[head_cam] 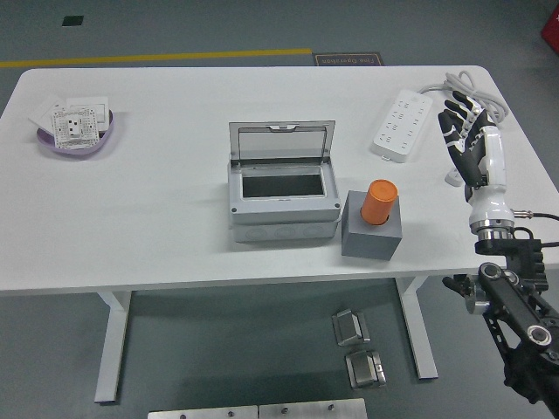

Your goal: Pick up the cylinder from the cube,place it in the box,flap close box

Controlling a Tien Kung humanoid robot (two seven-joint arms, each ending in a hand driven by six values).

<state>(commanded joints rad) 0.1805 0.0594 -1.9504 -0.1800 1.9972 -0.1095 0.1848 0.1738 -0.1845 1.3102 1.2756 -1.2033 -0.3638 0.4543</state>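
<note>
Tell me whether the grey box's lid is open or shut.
Open. The box has its clear lid flipped up at the back, exposing the dark, empty opening; the orange cylinder stands on the cube.

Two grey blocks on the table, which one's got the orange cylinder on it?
The solid dark grey cube, right of the open grey box. The orange cylinder stands on its top; the box has a raised lid and an empty cavity.

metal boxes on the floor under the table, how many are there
2, both on the floor below the table's near edge: one metal box nearer the table, the other metal box just below it in the picture. None look hidden.
</note>
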